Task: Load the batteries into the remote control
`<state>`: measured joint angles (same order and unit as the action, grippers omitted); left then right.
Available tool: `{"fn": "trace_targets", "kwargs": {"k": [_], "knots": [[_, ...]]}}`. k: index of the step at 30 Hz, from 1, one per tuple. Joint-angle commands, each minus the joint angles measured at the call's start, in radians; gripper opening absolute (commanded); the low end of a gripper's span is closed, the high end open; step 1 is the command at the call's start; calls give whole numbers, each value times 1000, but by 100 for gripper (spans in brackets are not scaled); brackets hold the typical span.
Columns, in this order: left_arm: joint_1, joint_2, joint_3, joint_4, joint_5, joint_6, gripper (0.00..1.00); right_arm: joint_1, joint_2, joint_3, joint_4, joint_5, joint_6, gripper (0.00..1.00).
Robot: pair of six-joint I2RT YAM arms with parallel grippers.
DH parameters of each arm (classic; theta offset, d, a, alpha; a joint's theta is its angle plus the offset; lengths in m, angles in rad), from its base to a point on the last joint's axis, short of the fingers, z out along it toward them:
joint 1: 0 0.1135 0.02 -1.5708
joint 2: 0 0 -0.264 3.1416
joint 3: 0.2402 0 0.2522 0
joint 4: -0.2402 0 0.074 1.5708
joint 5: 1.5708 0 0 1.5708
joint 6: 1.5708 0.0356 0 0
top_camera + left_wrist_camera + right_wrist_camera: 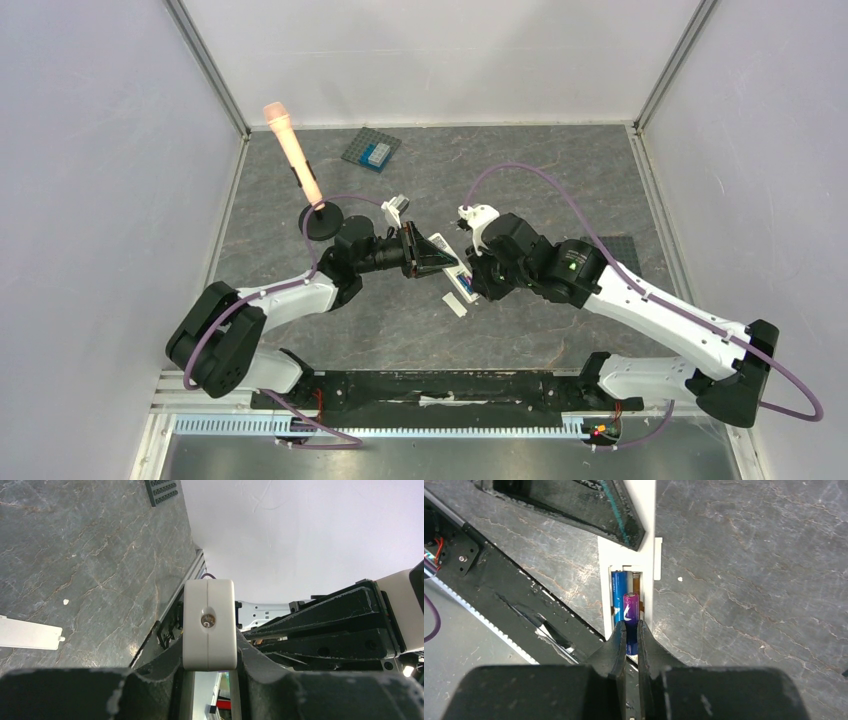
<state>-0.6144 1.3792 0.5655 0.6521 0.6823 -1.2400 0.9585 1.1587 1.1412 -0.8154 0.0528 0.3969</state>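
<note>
Grey marbled stone covers the table (400, 340), closed in by plain white walls. Near its middle the two arms meet. The left gripper (209, 656) is clamped on the slim white remote control (209, 605), a finger pressed to each side, holding it up off the stone with its open back turned toward the other arm. In the open compartment one blue battery (619, 591) lies seated along one side. Next to it, the right gripper (631, 641) pinches a purple-blue battery (631, 611) tightly between its fingers, the free end tilted into the empty slot; whether that end touches the contacts, I cannot tell. A short flat white strip (455, 305) lies on the stone just beside the remote. Farther back stand a glowing peach stick (290, 150) on a round black base and a grey studded plate (360, 152) carrying a light-blue block (378, 153).
</note>
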Motion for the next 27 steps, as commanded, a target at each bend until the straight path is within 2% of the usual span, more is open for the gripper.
{"fn": "trace_targets", "kwargs": {"k": [1,27], "knots": [[3,-18,-2,34,8,27,2,8,-8,45,16,65,-9,7],[3,-15,-13,80,0,1,2,19,34,29,23,16,-31,18]]}}
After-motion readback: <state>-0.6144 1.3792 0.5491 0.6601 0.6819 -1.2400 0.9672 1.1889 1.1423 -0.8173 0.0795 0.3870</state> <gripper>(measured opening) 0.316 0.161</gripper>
